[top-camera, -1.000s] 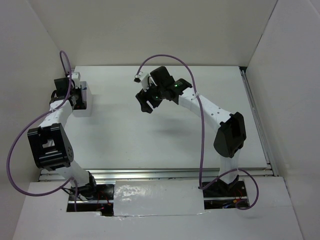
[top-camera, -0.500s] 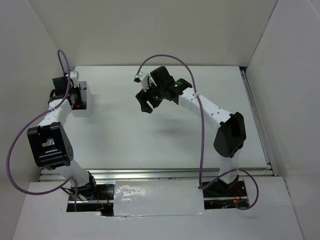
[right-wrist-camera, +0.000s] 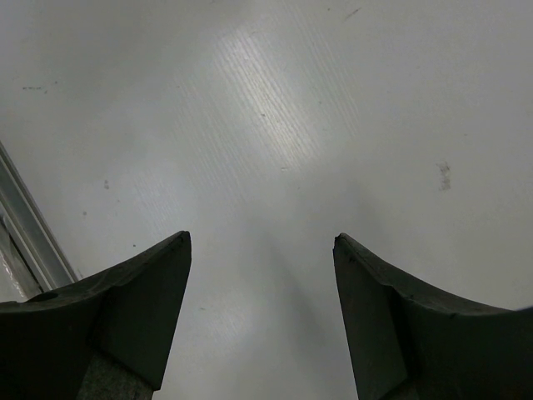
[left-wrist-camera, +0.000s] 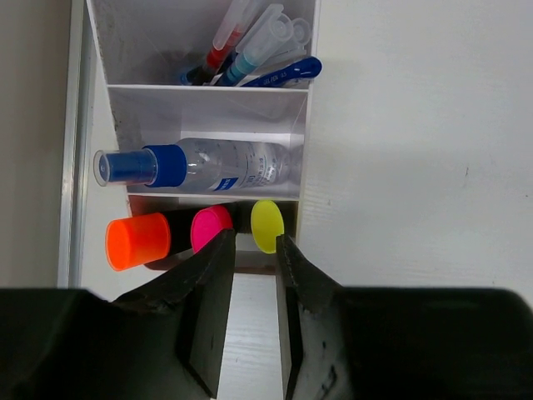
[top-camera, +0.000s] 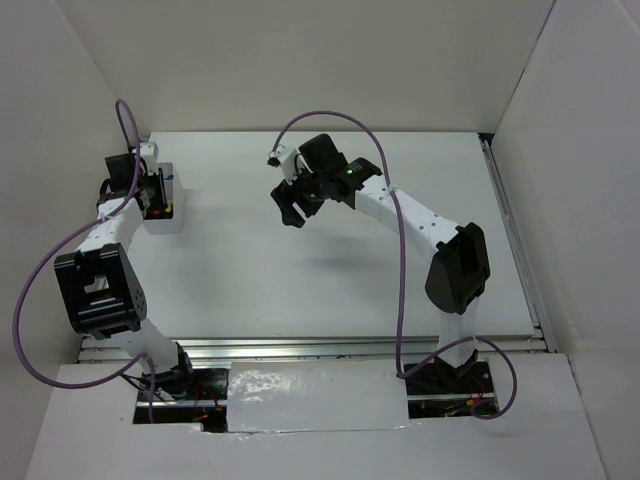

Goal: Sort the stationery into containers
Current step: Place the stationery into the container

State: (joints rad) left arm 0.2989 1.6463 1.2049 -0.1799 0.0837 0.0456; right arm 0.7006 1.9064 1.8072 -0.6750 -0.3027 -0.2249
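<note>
Left wrist view: left gripper (left-wrist-camera: 254,243) jaws narrowly parted, empty, beside the yellow-capped highlighter (left-wrist-camera: 267,224) in the box (left-wrist-camera: 303,142); right gripper (right-wrist-camera: 262,242) jaws spread wide over the table (right-wrist-camera: 275,100).

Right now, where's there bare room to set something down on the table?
Bare table spreads from the white compartment box rightward, beneath the open right gripper. Crowded: the box, filled with pens, bottle and highlighters, left gripper overhead.

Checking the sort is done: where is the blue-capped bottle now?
In the left wrist view, the bottle lies on its side in the box's middle compartment, between the pens and the highlighters.
</note>
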